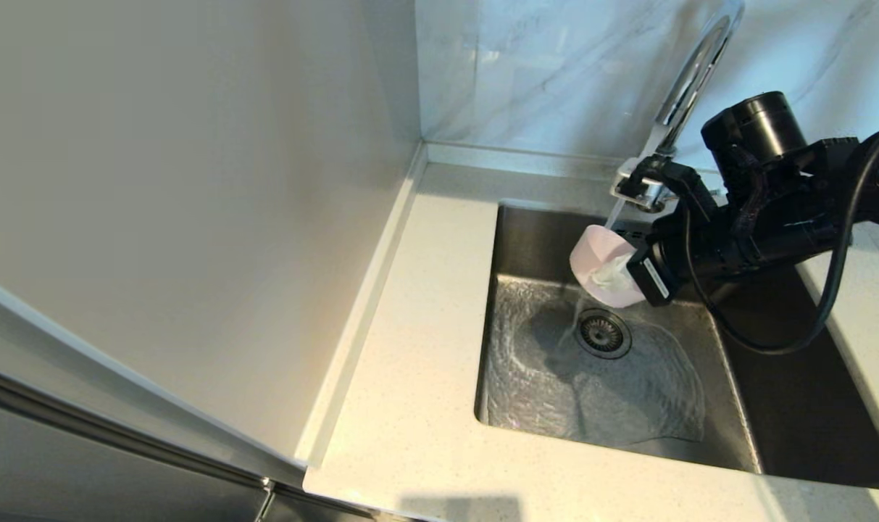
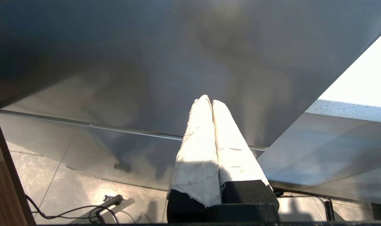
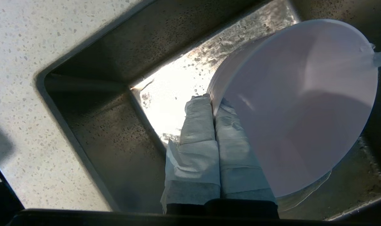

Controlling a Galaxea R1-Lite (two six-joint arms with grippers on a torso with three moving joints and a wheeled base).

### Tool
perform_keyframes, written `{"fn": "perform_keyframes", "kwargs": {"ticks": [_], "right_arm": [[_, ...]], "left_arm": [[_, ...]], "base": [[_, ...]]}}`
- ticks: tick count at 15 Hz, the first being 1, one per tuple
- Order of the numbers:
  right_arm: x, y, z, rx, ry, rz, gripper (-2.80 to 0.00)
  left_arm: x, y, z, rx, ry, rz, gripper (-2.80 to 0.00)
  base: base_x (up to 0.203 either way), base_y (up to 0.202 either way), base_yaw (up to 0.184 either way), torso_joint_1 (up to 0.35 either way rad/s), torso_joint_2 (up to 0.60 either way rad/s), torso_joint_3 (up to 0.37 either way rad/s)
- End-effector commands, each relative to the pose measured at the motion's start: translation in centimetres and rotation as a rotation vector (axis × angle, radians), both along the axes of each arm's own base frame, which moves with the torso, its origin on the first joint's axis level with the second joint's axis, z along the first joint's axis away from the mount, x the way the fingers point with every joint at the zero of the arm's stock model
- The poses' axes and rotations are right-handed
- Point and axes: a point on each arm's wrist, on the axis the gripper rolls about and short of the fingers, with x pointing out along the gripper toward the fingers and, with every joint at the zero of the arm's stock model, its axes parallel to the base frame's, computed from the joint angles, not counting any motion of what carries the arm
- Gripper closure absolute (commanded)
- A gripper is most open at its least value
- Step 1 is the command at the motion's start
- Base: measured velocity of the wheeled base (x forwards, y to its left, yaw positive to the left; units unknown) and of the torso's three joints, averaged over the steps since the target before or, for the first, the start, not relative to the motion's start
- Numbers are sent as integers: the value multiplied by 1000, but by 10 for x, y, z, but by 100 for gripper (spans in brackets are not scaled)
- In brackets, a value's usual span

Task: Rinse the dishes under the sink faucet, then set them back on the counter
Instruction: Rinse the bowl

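On the left of the head view a tall pale panel (image 1: 193, 217) rises beside the bench (image 1: 417, 377), a cream speckled stone top with a low raised rim along the panel and the marble back wall (image 1: 555, 72).

The left end effector (image 2: 208, 102) shows only in its own wrist view, parked just above bench level near a grey cabinet face (image 2: 146, 62), with tiled floor (image 2: 68, 185) and a loose cable (image 2: 74, 210) beneath it. Its two white-wrapped fingers (image 2: 196, 141) are pressed together with nothing between them.

To the right of the bare bench lies the sink (image 1: 526, 239), a square steel basin. Water spreads in a rippling sheet over its floor around the round drain strainer (image 1: 603, 333).

Above the strainer hangs the pale pink bowl (image 1: 600, 261), tilted on its side and clear of the basin floor. A thin stream of water (image 1: 616, 212) runs from the sink faucet (image 1: 689, 80) onto the bowl's upper rim, and more falls from the bowl toward the drain.

The right end effector (image 3: 214, 102) reaches in from the right over the basin, clenched on the bowl's rim (image 3: 213, 94), one wrapped finger outside the wall and one inside. The chrome gooseneck rises behind the black right arm (image 1: 772, 203) at the back of the sink.
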Motion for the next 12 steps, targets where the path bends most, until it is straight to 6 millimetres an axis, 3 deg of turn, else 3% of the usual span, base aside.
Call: {"fn": "perform_keyframes", "kwargs": {"ticks": [1,7,9,12], "right_arm": [[5,2,-3,-1,6,1,0],[6,-7,-2,-8,13,-80,0],[2,-25,1,-6,12,-134,0],[-10,-71,-2,19,55,-285,0]], "left_arm": [[0,0,0,0,0,1,0],[0,0,0,0,0,1,0],[0,0,0,0,0,1,0],[0,0,0,0,0,1,0]], "base": [[0,0,0,0,0,0],[0,0,0,0,0,0],[0,0,0,0,0,0],[0,0,0,0,0,0]]}}
